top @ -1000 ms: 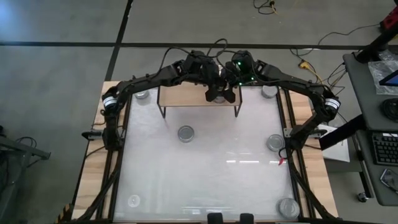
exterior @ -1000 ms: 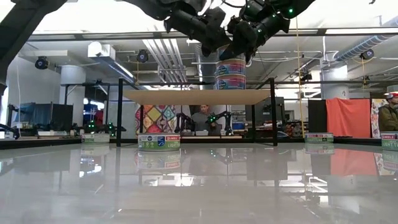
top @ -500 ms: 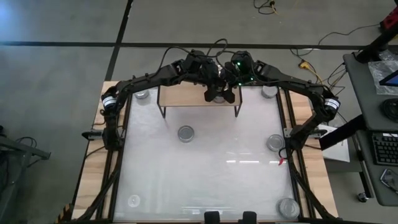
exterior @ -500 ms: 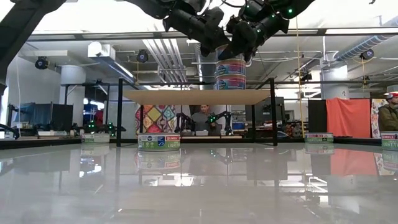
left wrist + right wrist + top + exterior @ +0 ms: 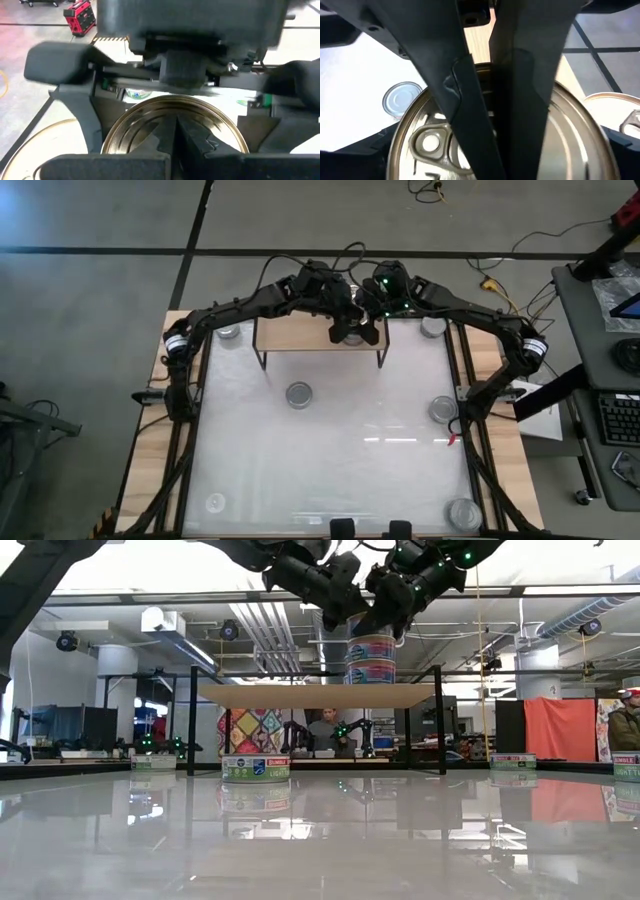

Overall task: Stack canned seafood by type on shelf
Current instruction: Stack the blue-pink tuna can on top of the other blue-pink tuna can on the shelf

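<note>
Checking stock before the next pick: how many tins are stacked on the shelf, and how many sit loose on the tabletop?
Tins stacked on the shelf: at least 4
Loose tins on the tabletop: 5
Total: at least 9

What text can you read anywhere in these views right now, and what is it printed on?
No text can be read with certainty.
Stacked cans on the shelf: coloured labels, lettering too small.
Can under the shelf: blue and green label with a logo, blurred.
Cans at the right edge: a red-topped label, unreadable.
Gold lid: no print visible.
</note>
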`<state>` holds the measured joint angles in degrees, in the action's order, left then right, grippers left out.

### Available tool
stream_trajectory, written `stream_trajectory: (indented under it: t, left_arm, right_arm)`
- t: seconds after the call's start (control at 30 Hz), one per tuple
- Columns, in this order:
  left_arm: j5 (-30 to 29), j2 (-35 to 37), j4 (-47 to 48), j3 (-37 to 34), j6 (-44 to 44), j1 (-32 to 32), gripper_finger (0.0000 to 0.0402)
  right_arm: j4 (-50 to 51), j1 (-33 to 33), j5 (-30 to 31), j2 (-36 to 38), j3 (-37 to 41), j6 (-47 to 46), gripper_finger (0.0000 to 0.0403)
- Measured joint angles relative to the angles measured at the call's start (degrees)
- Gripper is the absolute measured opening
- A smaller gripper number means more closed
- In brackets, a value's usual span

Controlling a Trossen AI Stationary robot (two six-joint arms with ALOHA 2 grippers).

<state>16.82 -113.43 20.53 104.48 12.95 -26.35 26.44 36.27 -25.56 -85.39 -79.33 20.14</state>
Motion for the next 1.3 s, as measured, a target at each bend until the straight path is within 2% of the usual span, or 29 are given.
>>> stream_trajectory:
  t: [0.37,0.8,1.3]
  left_arm:
    - [-0.3,0.0,0.0,0.0,-0.2,0.0,0.0000]
    - [0.3,0.0,-1.0,0.0,-0.4,0.1,0.0000]
    - [-0.5,0.0,-0.2,0.0,0.0,-0.1,0.0000]
  right_arm:
    - [0.1,0.0,2.4,0.4,-0.1,-0.4,0.0400]
    - [4.5,0.0,2.4,2.8,-0.1,0.9,0.0400]
    - [0.9,0.0,1.8,2.8,0.2,0.1,0.0400]
